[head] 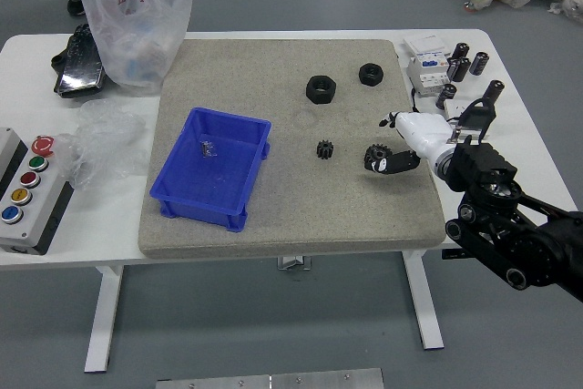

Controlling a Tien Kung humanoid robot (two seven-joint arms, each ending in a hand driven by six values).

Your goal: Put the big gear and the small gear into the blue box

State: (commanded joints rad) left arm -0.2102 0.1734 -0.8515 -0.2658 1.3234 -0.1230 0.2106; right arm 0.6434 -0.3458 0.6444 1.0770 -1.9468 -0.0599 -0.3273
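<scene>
The right hand is reaching in open, its thumb partly hiding the big gear; illegible red lettering is showing on a plastic bag.

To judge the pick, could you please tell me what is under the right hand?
The big gear lies partly under the right hand: its upper part shows, its lower part is covered. Anything beneath the palm is hidden.
</scene>
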